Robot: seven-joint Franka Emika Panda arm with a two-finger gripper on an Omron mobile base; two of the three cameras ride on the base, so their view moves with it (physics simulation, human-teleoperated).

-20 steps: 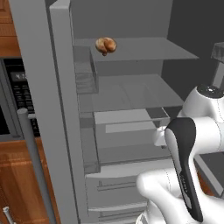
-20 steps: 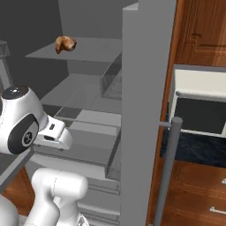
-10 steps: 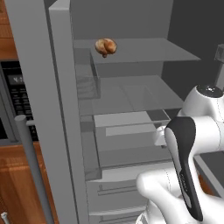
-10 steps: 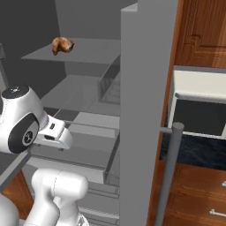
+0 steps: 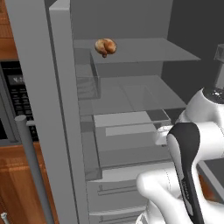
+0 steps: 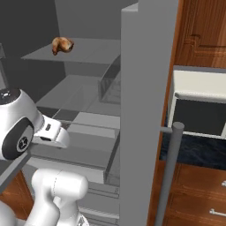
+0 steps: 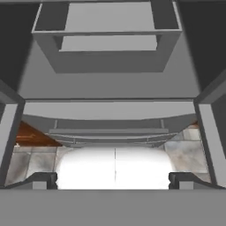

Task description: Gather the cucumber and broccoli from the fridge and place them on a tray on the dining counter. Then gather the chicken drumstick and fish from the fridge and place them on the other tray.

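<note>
Far left in the left base view there's a dark appliance panel [image 5: 15, 103] beside the fridge [image 5: 65, 109], its markings too small to read, and lettering and a logo show on the robot's arm. Moving right, the fridge door stands open, its long bar handle [image 5: 33, 166] in the foreground. Up on the top shelf [image 5: 144, 48] sits the chicken drumstick [image 5: 105, 46], near the shelf's left front corner, alone; the right base view has it too [image 6: 62, 45]. No cucumber, broccoli or fish can be made out on the shelves below. Right again, the arm [image 5: 188, 166] is folded low in front of the drawers. The hand view looks down into the fridge's lower bins, and the gripper [image 7: 113, 178] has its fingertips [image 7: 42, 180] spread wide apart with nothing between them. The risk from here, I'd judge: the drumstick sits high and the hand sits low, so a rising reach could clip a shelf edge or the door, or nudge that rounded lump backward out of grasp.
</note>
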